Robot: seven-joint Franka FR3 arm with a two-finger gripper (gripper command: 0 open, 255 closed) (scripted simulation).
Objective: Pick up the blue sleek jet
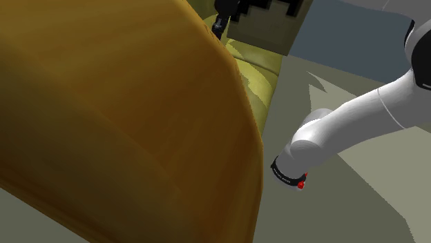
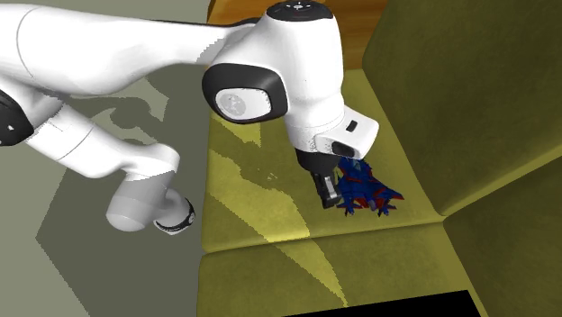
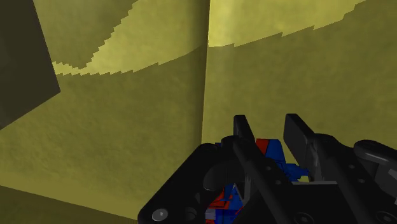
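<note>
— Before the lift: which way does the jet lie from the fingers?
— Second exterior view, left to right: arm [image 2: 117, 54], fingers [image 2: 324, 191], jet [image 2: 369, 192], backrest [image 2: 468, 99]. The fingers point down at the olive seat [image 2: 261, 207]. The jet is low on the seat, just short of the backrest crease. Most of its blue-and-red body spills to that view's right of the fingers.
— So it's off-centre?
— My read, yes. In the wrist view one finger stands each side of it, with red and blue in the gap between them. More blue shows outside the left one only.
— Clamped or not?
— Looks not clamped yet: the fingers are open and seat shows between the body and the right finger. That's a judgement. The contact faces themselves are hidden.
— Long axis?
— Can't call it firmly. It seems to run toward the backrest, so across the gap rather than along it.
— Risk?
— The overhang on the backrest side could tip the jet as it comes up. I'd close the fingers first, then go straight up, slowly, and watch the nose.
</note>
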